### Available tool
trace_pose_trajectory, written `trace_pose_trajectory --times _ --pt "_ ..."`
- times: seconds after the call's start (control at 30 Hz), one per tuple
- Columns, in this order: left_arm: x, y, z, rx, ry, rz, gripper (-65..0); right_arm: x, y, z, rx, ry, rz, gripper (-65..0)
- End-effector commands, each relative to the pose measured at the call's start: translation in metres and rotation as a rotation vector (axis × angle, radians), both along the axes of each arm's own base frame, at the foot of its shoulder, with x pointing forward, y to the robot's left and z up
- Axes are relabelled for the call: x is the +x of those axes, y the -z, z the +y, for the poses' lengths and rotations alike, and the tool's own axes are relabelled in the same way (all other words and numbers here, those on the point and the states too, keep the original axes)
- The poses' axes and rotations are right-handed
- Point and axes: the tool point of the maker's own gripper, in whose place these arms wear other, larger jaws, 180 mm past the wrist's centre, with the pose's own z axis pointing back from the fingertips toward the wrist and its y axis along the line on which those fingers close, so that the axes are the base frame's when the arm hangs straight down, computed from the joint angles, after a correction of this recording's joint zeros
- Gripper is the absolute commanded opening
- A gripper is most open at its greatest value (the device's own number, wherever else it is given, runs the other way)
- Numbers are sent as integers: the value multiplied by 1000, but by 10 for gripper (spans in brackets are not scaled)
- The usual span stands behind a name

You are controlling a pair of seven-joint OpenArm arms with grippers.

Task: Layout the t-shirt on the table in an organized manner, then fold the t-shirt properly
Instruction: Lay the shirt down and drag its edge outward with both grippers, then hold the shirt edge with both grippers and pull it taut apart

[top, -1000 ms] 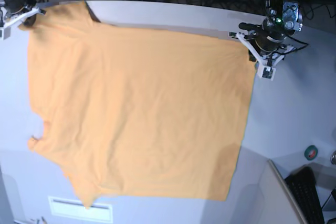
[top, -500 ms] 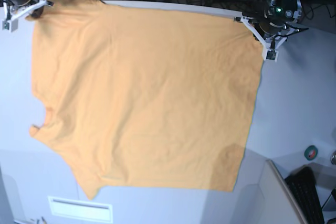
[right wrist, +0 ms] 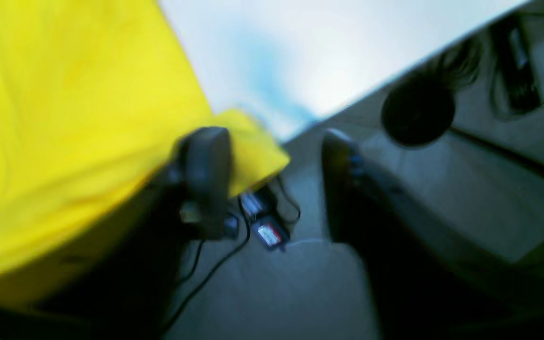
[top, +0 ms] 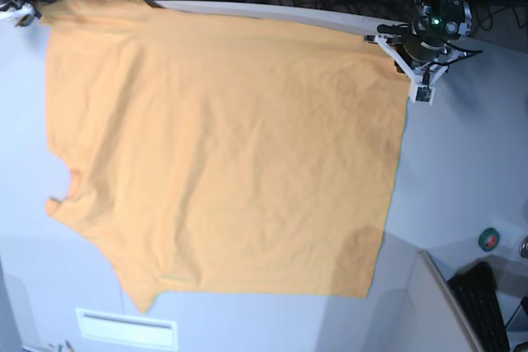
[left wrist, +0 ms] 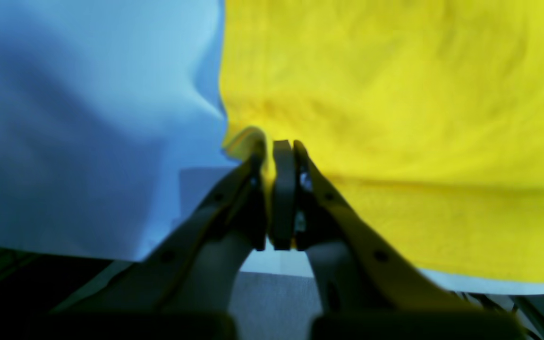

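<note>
Orange t-shirt (top: 223, 154) near keyboard (top: 487, 307)

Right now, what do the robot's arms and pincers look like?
The left pincer has two thin, dark grey fingers with small round holes along them and flat dark pads. From above, that arm looks white and black, with a green light and black cables. The right pincer has chunky, rounded black fingers, too blurry for more.

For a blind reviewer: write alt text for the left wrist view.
The left gripper is clamped shut on the edge of the t-shirt, which spreads up and to the right. The white table fills the left side of the view.
</note>
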Motion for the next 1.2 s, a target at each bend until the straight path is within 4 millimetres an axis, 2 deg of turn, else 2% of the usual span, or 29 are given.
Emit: trace_pose_trajectory --times 0.0,0.03,0.07,0.13,0.23,0.3,0.37,0.53,0.63,0.7,0.83,1.03,1.17 --pt "4 -6 6 18 -1 -23 -650 31 -19 -10 -52 -77 -83 -518" --pt "5 -6 5 16 -2 -24 -650 51 -23 -5 -53 -141 -113 -597" --pt "5 -6 5 16 -2 -24 -650 68 -27 -2 -59 -194 -136 -650" --pt "5 -6 5 16 -2 -26 -650 100 -37 2 -70 -248 -183 -650" --pt "5 -6 5 16 -2 -26 -650 135 -37 7 -46 -249 -211 -650" --pt "5 -6 5 16 -2 -26 -650 155 -23 21 -1 -289 -195 -650" --pt "5 -6 5 16 -2 -26 -650 168 -6 31 47 -323 -157 -650" --pt "5 -6 5 15 -3 -26 -650 181 33 41 142 -322 -104 -650" --pt "5 -6 5 15 -3 -26 -650 180 46 32 150 -280 -99 -650" --pt "6 -6 5 15 -3 -26 -650 171 55 14 129 -197 -72 -650" --pt "6 -6 4 13 -2 -26 -650 165 57 -5 81 -142 -87 -650" --pt "7 -4 -9 -17 -9 -32 -650 170 51 -23 39 -87 -90 -650" --pt "20 -6 -19 -42 -16 -59 -650 167 50 -33 9 -19 -75 -650"
